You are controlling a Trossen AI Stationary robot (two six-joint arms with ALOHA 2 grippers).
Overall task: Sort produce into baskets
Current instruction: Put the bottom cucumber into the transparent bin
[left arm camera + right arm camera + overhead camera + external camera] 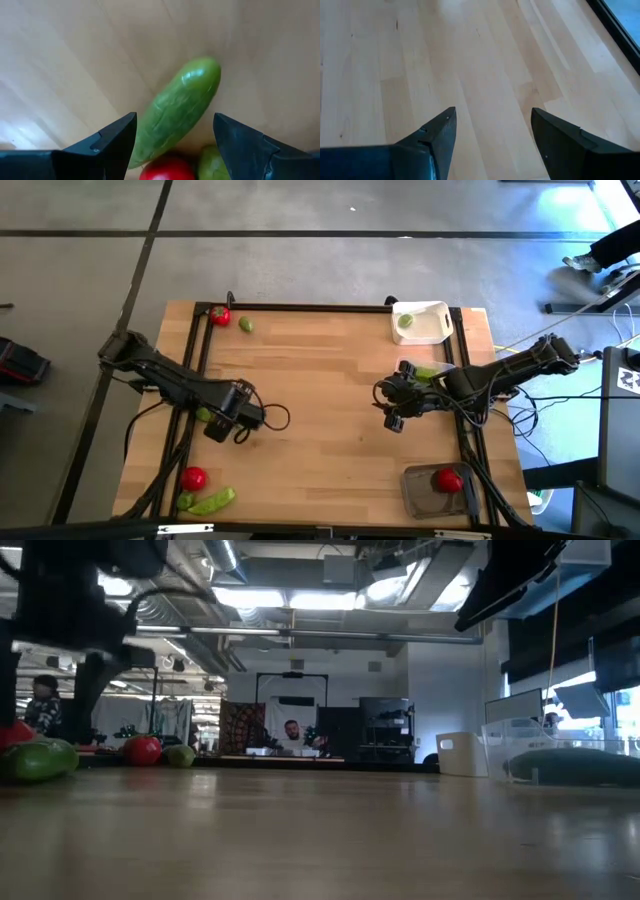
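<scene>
A green pod (212,501), a red tomato (193,477) and a green lime (185,501) lie on the table at the near left. My left gripper (216,428) is open and empty above the table, a little farther in than they are. Its wrist view shows a smooth green cucumber, another tomato (167,169) and another lime (212,165) ahead between the open fingers. My right gripper (392,415) is open and empty over bare wood (492,112), right of centre. A third tomato (220,316) and lime (245,325) lie at the far left.
The white basket (420,322) at the far right holds a lime. The clear basket (430,372) beside my right arm holds a green pod. The dark grey basket (435,490) at the near right holds a tomato. A black frame (300,307) runs along the table's edges.
</scene>
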